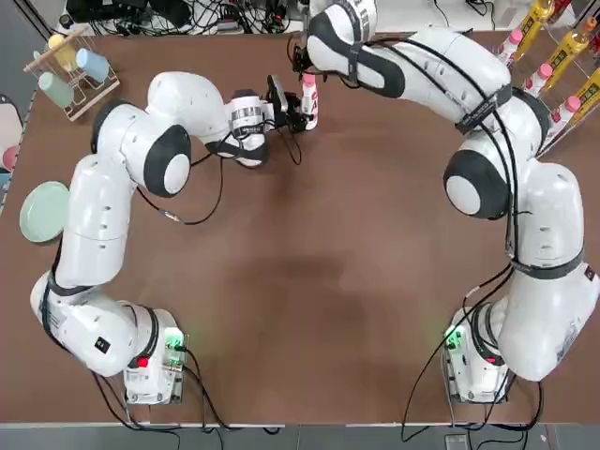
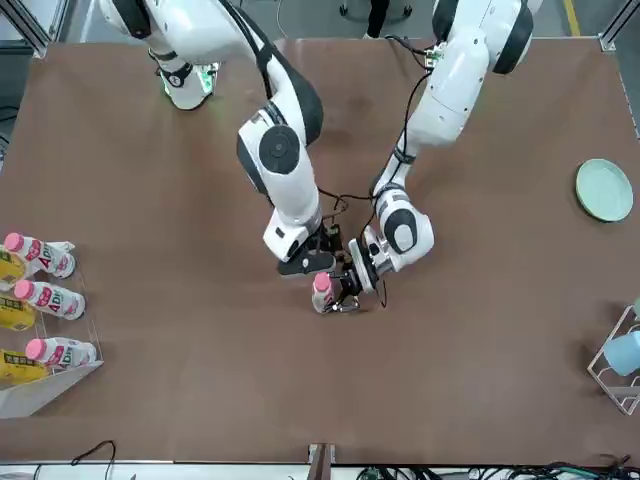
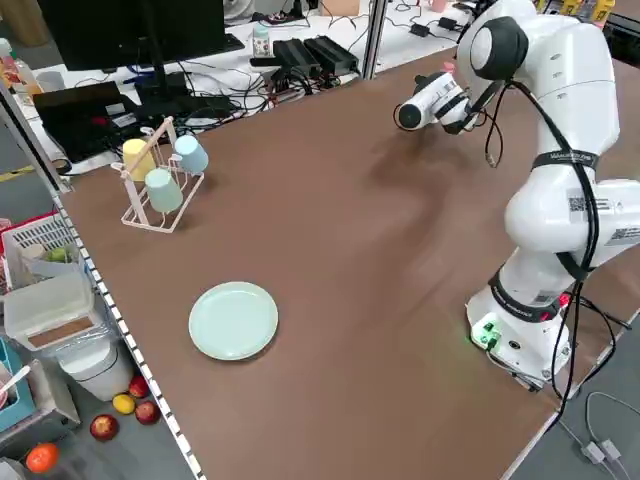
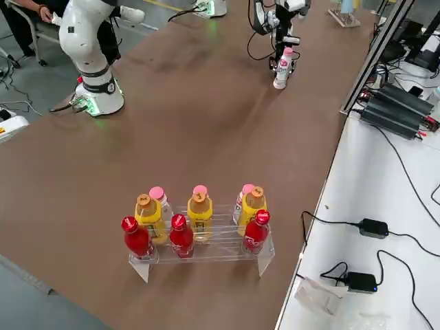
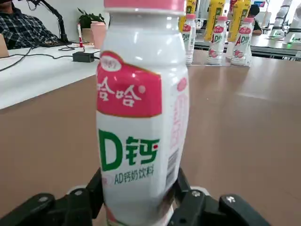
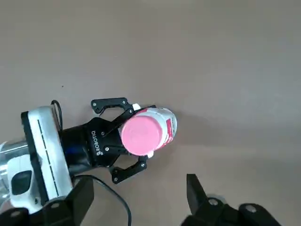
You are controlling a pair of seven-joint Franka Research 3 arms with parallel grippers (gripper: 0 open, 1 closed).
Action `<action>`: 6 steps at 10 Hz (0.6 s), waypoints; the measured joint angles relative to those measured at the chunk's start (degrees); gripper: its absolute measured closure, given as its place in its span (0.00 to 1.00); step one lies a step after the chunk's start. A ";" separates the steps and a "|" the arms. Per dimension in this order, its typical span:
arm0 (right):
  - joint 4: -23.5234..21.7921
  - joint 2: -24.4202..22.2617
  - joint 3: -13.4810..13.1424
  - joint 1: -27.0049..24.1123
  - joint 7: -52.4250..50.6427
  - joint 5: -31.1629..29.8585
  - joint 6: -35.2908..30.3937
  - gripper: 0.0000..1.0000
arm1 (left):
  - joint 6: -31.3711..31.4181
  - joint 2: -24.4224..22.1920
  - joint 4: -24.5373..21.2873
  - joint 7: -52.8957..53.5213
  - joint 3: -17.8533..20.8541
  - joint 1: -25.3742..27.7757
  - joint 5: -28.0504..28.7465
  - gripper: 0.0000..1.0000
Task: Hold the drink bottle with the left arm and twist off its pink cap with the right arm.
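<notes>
the white, red-labelled bottle (image 5: 141,117), pink cap (image 5: 146,4) on, is grasped by the left hand (image 5: 138,200); the right hand (image 6: 141,202), released, hangs near it.

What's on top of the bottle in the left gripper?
The pink cap sits on the bottle; left gripper clamps below. Threads under the cap are covered, not visible.

Both arms wear glossy white shells with rounded joints and dark bands, black cable strapped along them. The left arm's gripper (image 6: 136,141) is black, with open-framed fingers (image 6: 109,102), small round screws and white lettering down its body. The right arm's gripper (image 6: 140,200) has matt black fingers (image 6: 200,200), also screwed. Green lights glow at both bases (image 1: 157,361).
</notes>
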 joint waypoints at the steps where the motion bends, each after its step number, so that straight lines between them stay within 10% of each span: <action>1: 0.15 0.04 -0.05 0.10 2.14 -2.18 0.07 0.13 | 0.00 0.00 0.01 -0.13 0.01 0.00 0.00 0.39; 6: 0.40 0.84 -0.49 0.36 8.13 -4.32 3.37 0.19 | 0.00 0.05 0.10 -0.50 0.03 0.00 0.00 0.39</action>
